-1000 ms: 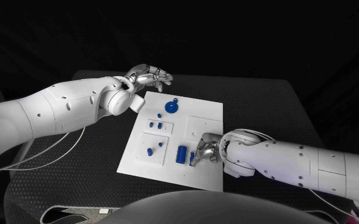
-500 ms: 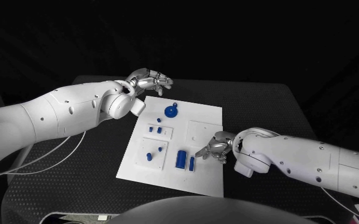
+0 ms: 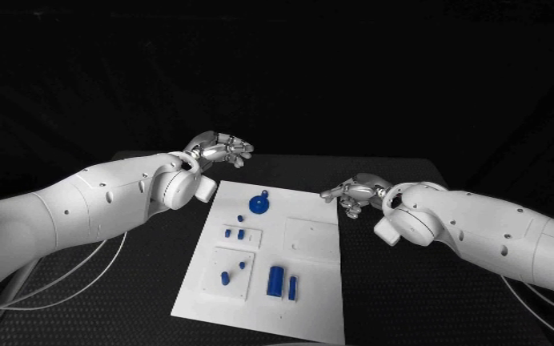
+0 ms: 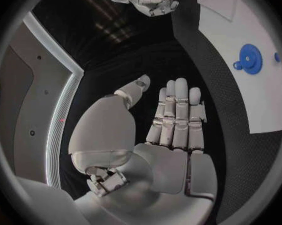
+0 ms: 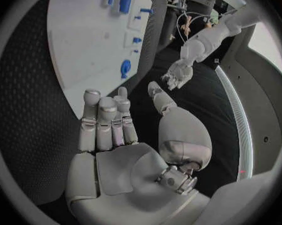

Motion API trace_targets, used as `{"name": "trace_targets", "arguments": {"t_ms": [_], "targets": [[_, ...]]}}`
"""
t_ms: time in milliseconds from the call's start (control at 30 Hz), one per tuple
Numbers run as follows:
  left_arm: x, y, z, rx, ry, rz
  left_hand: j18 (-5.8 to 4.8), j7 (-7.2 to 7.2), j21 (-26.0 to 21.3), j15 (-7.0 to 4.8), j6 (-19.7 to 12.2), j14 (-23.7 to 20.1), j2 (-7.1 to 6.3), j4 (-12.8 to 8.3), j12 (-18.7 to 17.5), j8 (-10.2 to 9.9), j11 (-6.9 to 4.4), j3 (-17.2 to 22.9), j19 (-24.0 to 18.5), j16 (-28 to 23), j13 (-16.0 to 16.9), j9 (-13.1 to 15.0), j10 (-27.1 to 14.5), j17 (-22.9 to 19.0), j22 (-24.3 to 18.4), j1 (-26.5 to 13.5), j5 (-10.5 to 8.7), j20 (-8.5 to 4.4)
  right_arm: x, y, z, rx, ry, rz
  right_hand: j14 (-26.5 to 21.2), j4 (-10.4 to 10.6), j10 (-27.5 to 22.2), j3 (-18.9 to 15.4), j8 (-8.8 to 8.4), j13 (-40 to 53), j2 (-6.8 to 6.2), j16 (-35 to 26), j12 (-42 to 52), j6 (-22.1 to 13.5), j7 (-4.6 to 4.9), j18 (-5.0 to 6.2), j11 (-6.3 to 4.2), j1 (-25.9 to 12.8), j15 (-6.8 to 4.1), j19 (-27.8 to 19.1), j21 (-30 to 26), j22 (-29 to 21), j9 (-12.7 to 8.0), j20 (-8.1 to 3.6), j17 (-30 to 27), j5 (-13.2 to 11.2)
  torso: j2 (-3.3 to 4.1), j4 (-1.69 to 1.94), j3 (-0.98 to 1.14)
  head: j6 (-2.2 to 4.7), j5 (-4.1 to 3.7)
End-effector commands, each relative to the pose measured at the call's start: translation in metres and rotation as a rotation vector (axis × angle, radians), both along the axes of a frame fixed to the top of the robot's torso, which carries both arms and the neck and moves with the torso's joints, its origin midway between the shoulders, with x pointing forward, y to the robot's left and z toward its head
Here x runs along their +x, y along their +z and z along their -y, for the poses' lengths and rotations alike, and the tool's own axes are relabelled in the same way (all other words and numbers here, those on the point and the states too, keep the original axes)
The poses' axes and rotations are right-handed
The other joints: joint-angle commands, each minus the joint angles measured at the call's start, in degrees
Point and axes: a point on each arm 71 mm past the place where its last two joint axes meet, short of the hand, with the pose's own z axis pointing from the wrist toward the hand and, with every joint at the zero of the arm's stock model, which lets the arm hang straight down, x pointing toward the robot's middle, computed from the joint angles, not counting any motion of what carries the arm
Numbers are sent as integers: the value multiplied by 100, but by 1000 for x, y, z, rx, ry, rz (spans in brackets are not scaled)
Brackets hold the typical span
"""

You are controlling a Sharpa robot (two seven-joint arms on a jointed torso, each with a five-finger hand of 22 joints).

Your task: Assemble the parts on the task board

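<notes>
On the white flat task board [image 3: 310, 238], small blue plastic parts lie: a round gear-like disc [image 3: 260, 202] at 12 o'clock, a thick cylinder and a thin bar at 6 o'clock. They look light, stiff and slippery, so a pinch across the sides seems best. Left hand [image 3: 222, 149] and right hand [image 3: 355, 192] hold nothing, with fingers straight and apart in the wrist views.

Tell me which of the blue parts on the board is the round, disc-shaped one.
It is the blue gear-like disc at the far end of the task board, nearest the left hand. The other blue parts are small pegs, upright blocks, a cylinder and a bar closer to the robot.
</notes>
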Motion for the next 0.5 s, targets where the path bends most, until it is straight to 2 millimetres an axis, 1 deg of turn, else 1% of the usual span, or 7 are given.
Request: {"name": "trace_targets", "arguments": {"t_ms": [33, 233, 300, 367, 433, 467, 500], "targets": [[5, 4, -6, -57, 37, 28, -3, -28, -98, 82, 53, 55, 83, -57, -122, 29, 15, 12, -30, -355, -65, -7, -4, -114, -1, -3, 14, 77, 21, 14, 7, 176, -50, 133, -219, 1, -197, -68, -15, -110, 3, -183, -181, -25, 74, 76, 28, 189, 27, -247, -153, -26, 11, 84, -95, 203, -123, -39, 7, 204, 10], [12, 5, -20, -81, 70, 41, -11, -36, -363, 234, -55, -107, 145, -156, -417, -39, 32, 24, -232, -957, -200, -56, -61, -222, -64, -41, 17, 232, 44, 26, 17, 260, -112, 191, -1050, 23, -819, -166, -62, -1021, 139, -1185, -1222, -183, 205, -111, 196, 571, 272, -1200, -983, -347, 17, 464, -705, 346, -212, -72, 11, 462, 56], [15, 6, -22, -99, 83, 45, -56, -18, -540, 313, -134, -285, 137, -175, -547, -86, 58, 7, -428, -1195, -255, -88, -124, -259, -120, -97, 12, 310, 50, 30, 19, 296, -141, 200, -1566, 10, -1240, -101, -104, -1714, 158, -1983, -1975, -313, 331, -263, 353, 663, 614, -1839, -1605, -657, 5, 675, -1179, 319, -229, -84, 17, 558, 68], [17, 7, -23, -127, 95, 44, -119, -17, -765, 396, -248, -526, 120, -202, -726, -152, 74, -79, -658, -1473, -328, -143, -222, -295, -204, -199, -16, 399, 55, 31, 20, 340, -168, 200, -1851, -21, -1422, -35, -133, -2610, 164, -2809, -2779, -436, 405, -376, 599, 775, 959, -2315, -2127, -955, -20, 859, -1713, 282, -247, -81, 21, 633, 68], [19, 8, -25, -153, 111, 44, -160, -6, -890, 438, -319, -679, 112, -232, -864, -188, 111, -169, -780, -1630, -394, -177, -347, -320, -251, -274, 7, 442, 58, 34, 21, 353, -172, 215, -2143, 20, -1565, 10, -176, -3216, 155, -3415, -3333, -555, 402, -470, 777, 848, 1210, -2693, -2450, -1121, -62, 972, -2084, 282, -263, -73, 29, 683, 65], [19, 9, -26, -168, 119, 43, -201, -9, -1008, 484, -386, -865, 102, -255, -967, -222, 131, -249, -909, -1777, -451, -203, -457, -360, -296, -342, -7, 487, 60, 36, 22, 361, -175, 222, -2318, -51, -1574, 44, -192, -3664, 211, -3829, -3697, -624, 384, -555, 873, 917, 1411, -3035, -2685, -1222, -92, 1055, -2359, 262, -269, -68, 36, 693, 63], [20, 9, -28, -178, 124, 43, -220, -23, -1129, 524, -446, -1054, 88, -272, -1055, -250, 132, -324, -1041, -1919, -503, -224, -550, -403, -344, -409, -28, 540, 62, 37, 22, 368, -175, 228, -2403, 0, -1577, 23, -187, -3948, 194, -4061, -3912, -644, 374, -565, 867, 921, 1437, -3104, -2761, -1269, -110, 1096, -2527, 260, -271, -65, 41, 724, 69]]}}
